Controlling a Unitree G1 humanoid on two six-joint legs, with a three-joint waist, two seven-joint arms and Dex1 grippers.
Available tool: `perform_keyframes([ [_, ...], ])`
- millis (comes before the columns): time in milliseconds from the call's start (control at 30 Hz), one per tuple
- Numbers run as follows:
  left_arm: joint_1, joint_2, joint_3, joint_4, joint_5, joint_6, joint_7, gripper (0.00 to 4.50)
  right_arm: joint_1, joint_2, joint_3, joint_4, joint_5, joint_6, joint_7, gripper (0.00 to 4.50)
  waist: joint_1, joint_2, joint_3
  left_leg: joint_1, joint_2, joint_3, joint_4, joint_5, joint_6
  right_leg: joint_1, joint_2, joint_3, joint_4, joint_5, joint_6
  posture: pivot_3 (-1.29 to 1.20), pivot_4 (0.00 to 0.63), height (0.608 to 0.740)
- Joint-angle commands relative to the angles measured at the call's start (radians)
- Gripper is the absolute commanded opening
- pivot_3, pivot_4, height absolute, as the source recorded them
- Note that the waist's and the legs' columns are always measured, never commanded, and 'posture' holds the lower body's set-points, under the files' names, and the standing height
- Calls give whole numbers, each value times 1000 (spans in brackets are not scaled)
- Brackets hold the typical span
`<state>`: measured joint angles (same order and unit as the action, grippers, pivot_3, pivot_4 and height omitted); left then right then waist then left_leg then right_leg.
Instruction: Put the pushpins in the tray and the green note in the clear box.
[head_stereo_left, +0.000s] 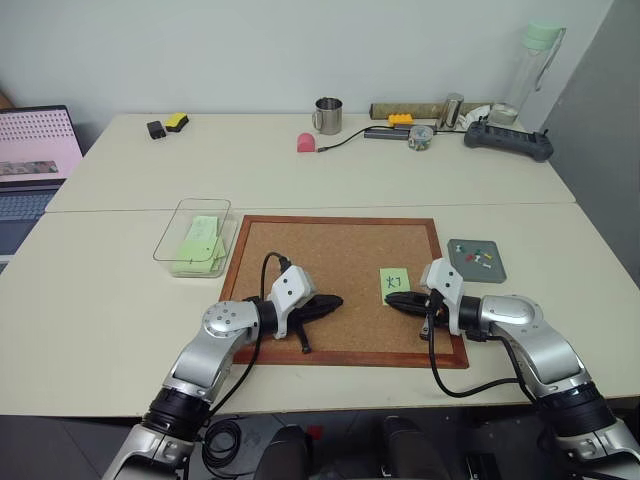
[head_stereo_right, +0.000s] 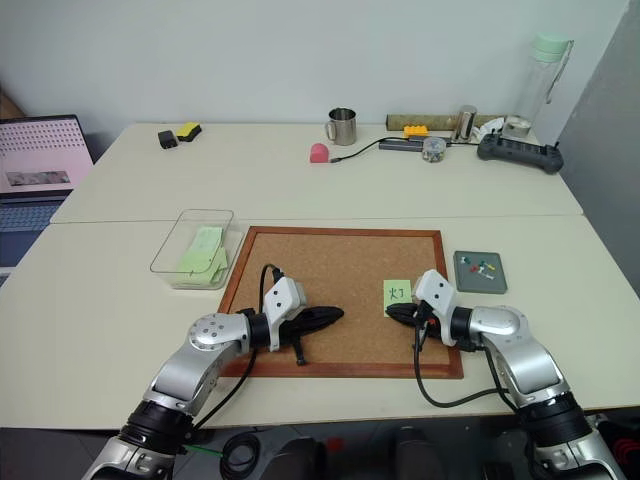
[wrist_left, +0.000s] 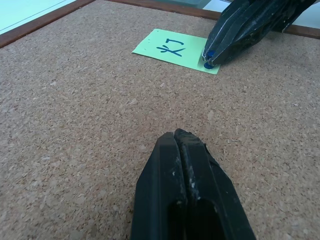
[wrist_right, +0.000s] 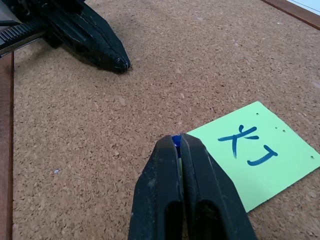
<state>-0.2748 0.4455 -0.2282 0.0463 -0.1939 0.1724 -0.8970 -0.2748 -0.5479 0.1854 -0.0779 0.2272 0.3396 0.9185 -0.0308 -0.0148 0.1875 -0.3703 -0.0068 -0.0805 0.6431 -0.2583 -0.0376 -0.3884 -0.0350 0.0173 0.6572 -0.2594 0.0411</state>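
Note:
On the cork board (head_stereo_left: 330, 255) lies the green note (head_stereo_left: 395, 281) with blue handwriting. My right gripper (wrist_right: 176, 142) is shut on a blue pushpin (wrist_left: 208, 64) at the note's near corner, its tips resting on the paper. Mid-board, to the note's left, my left gripper (head_stereo_left: 338, 300) is shut on nothing, its tip down on the cork. The grey tray (head_stereo_left: 462, 268) sits on the table just right of the board and holds several coloured pushpins. The clear box (head_stereo_left: 165, 240) stands at the board's upper left with plain green slips inside.
A laptop (head_stereo_left: 30, 160) is at the far left. Along the table's back edge stand a metal mug (head_stereo_left: 328, 115), a pink object (head_stereo_left: 306, 142), a power strip (head_stereo_left: 508, 140) and a tall bottle (head_stereo_left: 540, 60). A cable runs from the mug area.

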Motion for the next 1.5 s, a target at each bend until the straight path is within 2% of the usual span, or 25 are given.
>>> perform_keyframes([
  [33, 25, 9, 2, 29, 26, 23, 19, 0, -30, 3, -49, -111, 65, -2, 17, 49, 0, 0, 0, 0, 0, 0, 0, 0, 0, 0, 0, 0, 0, 0, 0, 0, 150, 740],
  [267, 9, -7, 18, 27, 6, 46, 36, 0, -60, -51, -44, -169, 41, -36, 48, 49, 1, 0, 0, 0, 0, 0, 0, 0, 0, 0, 0, 0, 0, 0, 0, 0, 150, 740],
  [333, 5, -8, 54, -12, -42, 93, 40, 0, -71, -76, -25, -167, -6, -97, 60, 49, 2, 0, 0, 0, 0, 0, 0, 0, 0, 0, -1, 0, -1, 0, 0, 0, 150, 740],
  [633, 18, 20, 276, -251, -444, 507, 37, 1535, -108, -120, 26, -87, -175, -367, 60, 0, -1, -2, 2, -4, 1, -2, 0, 0, 0, -3, 2, -2, 0, 0, -1, 0, 150, 740],
  [800, 7, -62, 300, -278, -546, 622, 132, 2542, -156, -112, 55, -58, -239, -487, 57, 0, 1, -2, 2, -5, 0, -2, 1, 0, 0, -3, -2, -1, -1, 0, 0, 0, 150, 740],
  [1000, -53, -205, 325, -254, -645, 715, 266, 3790, -187, -115, 79, -42, -284, -589, 61, 0, 4, -3, 2, -5, 0, -3, 1, 0, -1, -2, -2, -2, -3, 1, 0, 0, 150, 740],
  [1167, -99, -272, 352, -233, -719, 761, 322, 3790, -193, -111, 86, -37, -298, -626, 62, 0, 5, -3, 2, -6, -1, -3, 1, 0, -1, -2, -2, -2, -4, 1, -1, 0, 150, 740],
  [1300, -107, -282, 329, -225, -717, 756, 313, 3790, -198, -105, 93, -31, -302, -639, 58, 0, 3, -3, 2, -6, -1, -2, 1, 0, -1, -2, -2, -2, -4, 2, -2, 0, 150, 740],
  [1400, -99, -279, 303, -222, -699, 742, 304, 3370, -198, -103, 93, -30, -303, -644, 58, 0, 4, -3, 2, -5, -1, -2, 1, 0, -1, -2, -1, -2, -4, 2, -2, 0, 150, 740],
  [1500, -97, -277, 294, -213, -690, 726, 298, 2759, -201, -95, 95, -26, -304, -649, 56, 0, 4, -3, 2, -6, -1, -2, 1, 0, -1, -2, -1, -2, -4, 2, -3, 0, 150, 740],
])
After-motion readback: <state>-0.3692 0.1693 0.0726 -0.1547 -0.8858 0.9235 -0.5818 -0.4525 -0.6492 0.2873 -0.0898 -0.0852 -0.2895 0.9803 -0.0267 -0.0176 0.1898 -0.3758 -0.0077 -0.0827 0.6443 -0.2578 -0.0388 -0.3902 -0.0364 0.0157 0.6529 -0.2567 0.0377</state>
